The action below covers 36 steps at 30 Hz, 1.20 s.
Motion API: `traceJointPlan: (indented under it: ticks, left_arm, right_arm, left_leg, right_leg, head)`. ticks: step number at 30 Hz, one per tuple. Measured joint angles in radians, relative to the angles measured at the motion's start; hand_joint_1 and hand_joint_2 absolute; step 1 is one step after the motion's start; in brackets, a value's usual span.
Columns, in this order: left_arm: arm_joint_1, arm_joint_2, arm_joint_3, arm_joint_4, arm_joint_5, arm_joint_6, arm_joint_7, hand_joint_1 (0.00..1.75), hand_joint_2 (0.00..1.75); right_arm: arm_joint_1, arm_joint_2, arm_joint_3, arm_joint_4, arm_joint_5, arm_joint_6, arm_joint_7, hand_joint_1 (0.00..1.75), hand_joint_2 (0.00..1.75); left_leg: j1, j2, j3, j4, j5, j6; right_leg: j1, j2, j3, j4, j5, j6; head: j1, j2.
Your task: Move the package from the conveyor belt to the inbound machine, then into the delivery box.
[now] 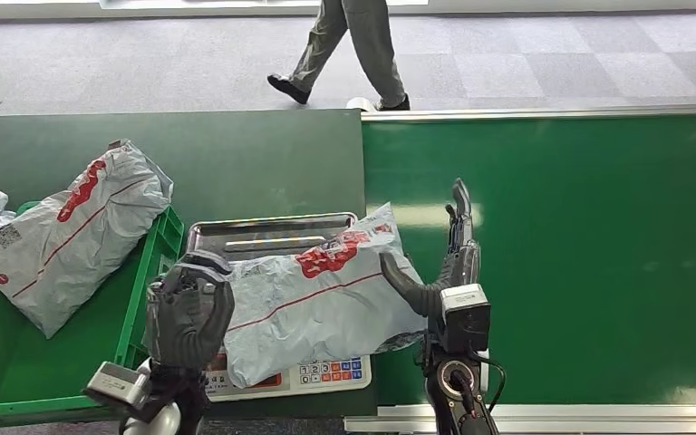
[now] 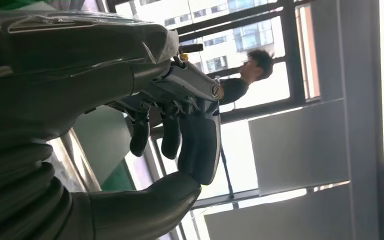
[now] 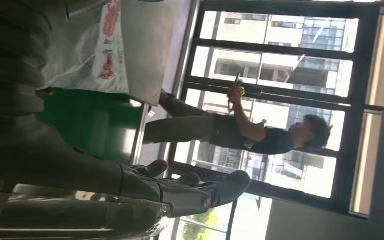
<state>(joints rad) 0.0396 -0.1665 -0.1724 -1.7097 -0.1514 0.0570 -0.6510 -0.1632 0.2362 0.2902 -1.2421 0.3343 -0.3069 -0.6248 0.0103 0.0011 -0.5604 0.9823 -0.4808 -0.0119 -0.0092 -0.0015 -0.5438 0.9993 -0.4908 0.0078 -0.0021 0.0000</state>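
The grey package (image 1: 317,299) with red print lies across the inbound machine (image 1: 331,372), a scale with a steel tray and a keypad. My left hand (image 1: 188,313) stands at the package's left edge with bent fingers; in the left wrist view the left hand (image 2: 180,135) has an empty gap between thumb and fingers. On the other side, my right hand (image 1: 449,263) is upright against the package's right edge, fingers straight, thumb touching the film. The right hand (image 3: 190,190) also holds nothing in the right wrist view, where the package (image 3: 105,50) shows beside it.
A green crate (image 1: 149,281) stands left of the scale with another grey package (image 1: 72,236) leaning in it. The green conveyor belt (image 1: 553,254) runs on the right, with a metal rail along its near edge. A person (image 1: 353,45) walks past behind the belt.
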Motion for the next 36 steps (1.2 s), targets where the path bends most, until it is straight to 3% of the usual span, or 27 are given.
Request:
traceJointPlan:
  ticks: [2,6,7,10,11,17,26,30,36]
  left_arm:
    - [0.018,0.009,0.031,-0.051,0.031,0.002,-0.016,1.74,1.75]
    - [0.042,0.019,0.093,-0.14,0.056,0.002,-0.025,1.72,1.75]
    - [0.047,0.021,0.105,-0.157,0.061,0.003,-0.025,1.57,1.75]
    - [0.063,0.03,0.126,-0.188,0.065,-0.006,-0.024,0.29,1.75]
    - [0.067,0.034,0.128,-0.191,0.057,-0.015,-0.02,0.0,1.75]
    - [0.058,0.057,0.1,-0.175,-0.054,-0.077,0.047,0.0,1.75]
    - [0.01,0.06,0.021,-0.083,-0.09,-0.127,0.1,0.0,1.75]
    - [-0.011,0.06,-0.008,-0.035,-0.136,-0.089,0.124,0.0,1.75]
    - [-0.041,0.055,-0.057,0.049,-0.35,0.059,0.216,0.0,1.75]
  right_arm:
    - [0.017,-0.005,-0.032,0.041,-0.014,-0.005,-0.004,0.0,1.75]
    - [0.051,-0.013,-0.086,0.112,-0.029,0.0,-0.017,0.0,1.75]
    - [0.06,-0.013,-0.094,0.122,-0.03,0.003,-0.019,0.0,1.75]
    - [0.081,-0.013,-0.11,0.144,-0.03,0.008,-0.021,0.0,1.75]
    - [0.085,-0.013,-0.114,0.149,-0.03,0.008,-0.021,0.0,1.75]
    - [0.089,-0.013,-0.13,0.175,-0.031,0.016,-0.022,0.0,1.75]
    - [0.091,-0.013,-0.141,0.183,-0.022,0.029,-0.015,0.0,1.75]
    - [0.092,-0.011,-0.147,0.185,-0.016,0.038,-0.013,0.0,1.75]
    - [0.108,-0.003,-0.149,0.171,-0.002,0.043,-0.04,0.0,1.75]
  left_leg:
    - [0.0,0.0,0.0,0.0,0.0,0.0]
    - [0.0,0.0,0.0,0.0,0.0,0.0]
    - [0.0,0.0,0.0,0.0,0.0,0.0]
    - [0.0,0.0,0.0,0.0,0.0,0.0]
    - [0.0,0.0,0.0,0.0,0.0,0.0]
    - [0.0,0.0,0.0,0.0,0.0,0.0]
    - [0.0,0.0,0.0,0.0,0.0,0.0]
    - [0.0,0.0,0.0,0.0,0.0,0.0]
    - [0.0,0.0,0.0,0.0,0.0,0.0]
  right_leg:
    - [0.0,0.0,0.0,0.0,0.0,0.0]
    - [0.0,0.0,0.0,0.0,0.0,0.0]
    - [0.0,0.0,0.0,0.0,0.0,0.0]
    - [0.0,0.0,-0.001,0.0,0.0,0.0]
    - [0.0,0.0,-0.001,0.0,0.0,0.0]
    - [0.0,0.0,-0.001,0.0,0.0,-0.001]
    - [0.0,0.0,-0.001,0.0,0.0,0.0]
    - [0.0,0.0,-0.001,0.0,0.0,0.0]
    - [0.0,0.0,-0.001,0.0,0.0,0.0]
  head:
    - [0.0,0.0]
    - [0.0,0.0]
    - [0.0,0.0]
    - [0.0,0.0]
    - [0.0,0.0]
    - [0.0,0.0]
    - [0.0,0.0]
    - [0.0,0.0]
    - [0.0,0.0]
